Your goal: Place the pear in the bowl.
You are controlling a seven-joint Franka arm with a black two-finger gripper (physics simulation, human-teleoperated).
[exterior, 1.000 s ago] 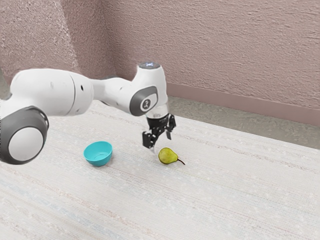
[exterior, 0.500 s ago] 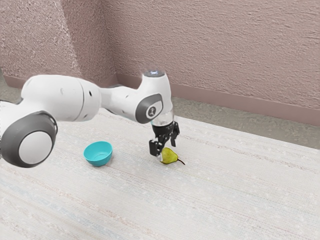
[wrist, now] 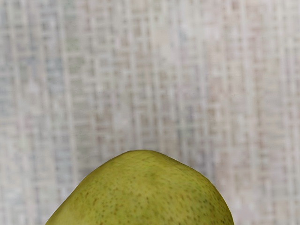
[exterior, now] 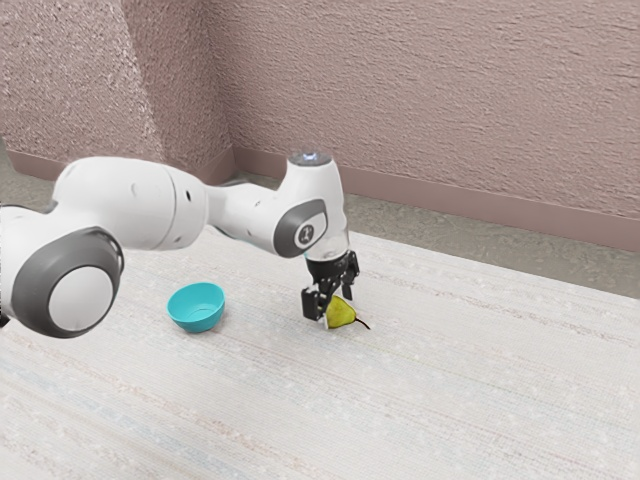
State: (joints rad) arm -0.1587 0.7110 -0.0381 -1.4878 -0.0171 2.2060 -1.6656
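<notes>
Pear, green, on table, stem toward the exterior view's right. Claw, spread, low over pear. Bowl, blue, upright, well apart at the exterior view's left.

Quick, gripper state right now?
Gripper: open, its fingers apart, down at the pear, not closed on it.

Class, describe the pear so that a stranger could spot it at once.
On the pale, streaked tabletop, follow the white arm down to its black two-finger gripper. The speckled yellow-green pear lies just there. Unlike the hollow turquoise bowl, it tapers to a thin dark stem.
</notes>
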